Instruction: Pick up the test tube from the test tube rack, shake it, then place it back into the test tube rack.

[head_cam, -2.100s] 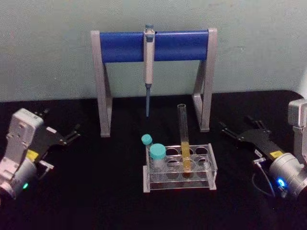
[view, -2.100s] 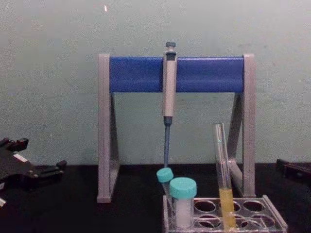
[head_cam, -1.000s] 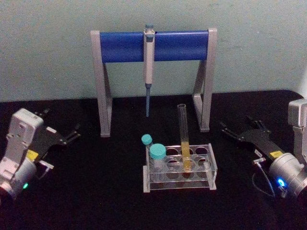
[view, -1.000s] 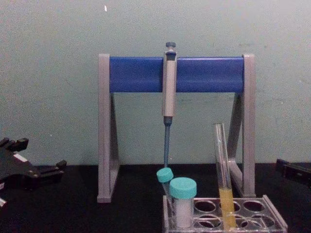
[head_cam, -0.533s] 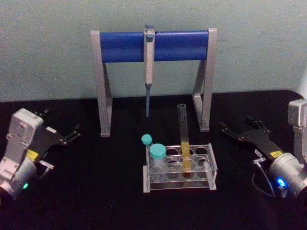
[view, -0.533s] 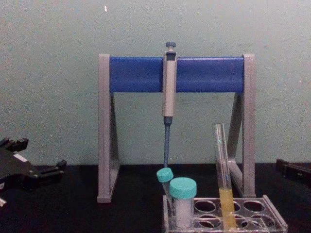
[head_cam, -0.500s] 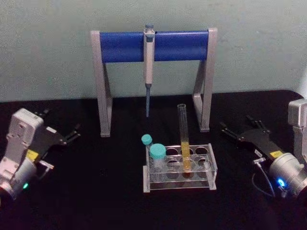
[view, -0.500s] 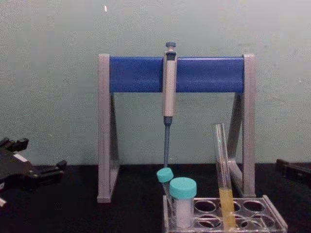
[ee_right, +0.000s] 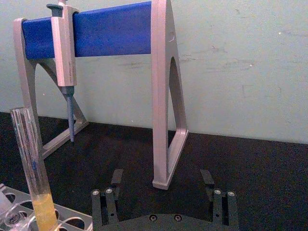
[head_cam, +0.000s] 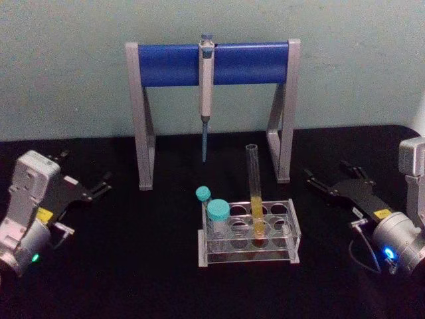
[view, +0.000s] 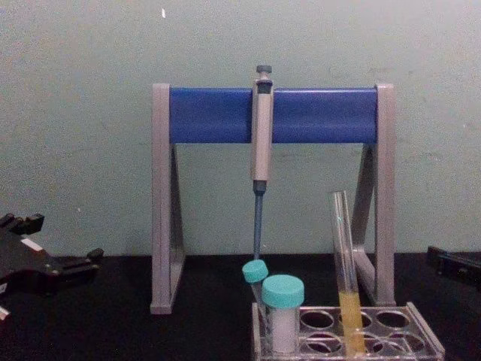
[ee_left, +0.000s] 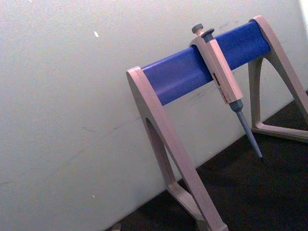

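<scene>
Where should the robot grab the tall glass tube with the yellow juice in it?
Probably the bare upper part of the test tube, above the test tube rack, coming from the robot's right with the open right gripper. The teal-capped tubes crowd its other side.

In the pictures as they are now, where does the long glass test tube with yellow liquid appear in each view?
Head view: test tube upright in the test tube rack, centre, slightly right.
Chest view: test tube at lower right, in the rack.
Right wrist view: test tube near the lower left corner.
Left wrist view: not in it.
Shared landmark: the pipette on the blue stand bar.
</scene>
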Motion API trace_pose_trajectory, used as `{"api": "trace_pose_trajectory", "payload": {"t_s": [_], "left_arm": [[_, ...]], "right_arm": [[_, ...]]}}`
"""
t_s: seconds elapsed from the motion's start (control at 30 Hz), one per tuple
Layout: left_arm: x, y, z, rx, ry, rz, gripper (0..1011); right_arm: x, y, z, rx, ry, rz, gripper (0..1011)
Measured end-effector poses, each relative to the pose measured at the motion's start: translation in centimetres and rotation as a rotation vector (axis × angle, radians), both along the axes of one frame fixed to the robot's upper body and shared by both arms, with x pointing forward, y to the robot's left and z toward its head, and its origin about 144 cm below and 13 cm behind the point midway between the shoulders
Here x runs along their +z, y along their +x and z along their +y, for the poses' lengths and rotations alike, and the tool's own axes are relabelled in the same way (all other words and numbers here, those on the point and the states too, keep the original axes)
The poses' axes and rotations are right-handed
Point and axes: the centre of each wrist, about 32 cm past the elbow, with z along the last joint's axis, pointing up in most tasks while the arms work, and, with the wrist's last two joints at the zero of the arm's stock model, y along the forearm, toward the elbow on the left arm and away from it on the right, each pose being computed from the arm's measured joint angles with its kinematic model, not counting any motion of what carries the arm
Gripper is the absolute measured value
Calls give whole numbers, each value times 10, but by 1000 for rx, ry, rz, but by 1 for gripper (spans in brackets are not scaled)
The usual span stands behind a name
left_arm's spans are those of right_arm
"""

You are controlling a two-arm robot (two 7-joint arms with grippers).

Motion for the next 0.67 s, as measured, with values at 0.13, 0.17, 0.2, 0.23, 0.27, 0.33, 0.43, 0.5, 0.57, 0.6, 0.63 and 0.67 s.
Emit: {"api": "trace_pose_trajectory", "payload": {"t_s": [0.13,0.17,0.2,0.23,0.27,0.33,0.43,0.5,0.57,0.6,0.63,0.67], "left_arm": [[0,0,0,0,0,0,1001],[0,0,0,0,0,0,1001],[0,0,0,0,0,0,1001],[0,0,0,0,0,0,1001],[0,0,0,0,0,0,1001],[0,0,0,0,0,0,1001],[0,0,0,0,0,0,1001],[0,0,0,0,0,0,1001],[0,0,0,0,0,0,1001],[0,0,0,0,0,0,1001],[0,0,0,0,0,0,1001],[0,0,0,0,0,0,1001]], "right_arm": [[0,0,0,0,0,0,1000],[0,0,0,0,0,0,1000],[0,0,0,0,0,0,1000],[0,0,0,0,0,0,1000],[0,0,0,0,0,0,1000],[0,0,0,0,0,0,1000],[0,0,0,0,0,0,1000],[0,0,0,0,0,0,1000],[0,0,0,0,0,0,1000],[0,0,0,0,0,0,1000],[0,0,0,0,0,0,1000],[0,0,0,0,0,0,1000]]}}
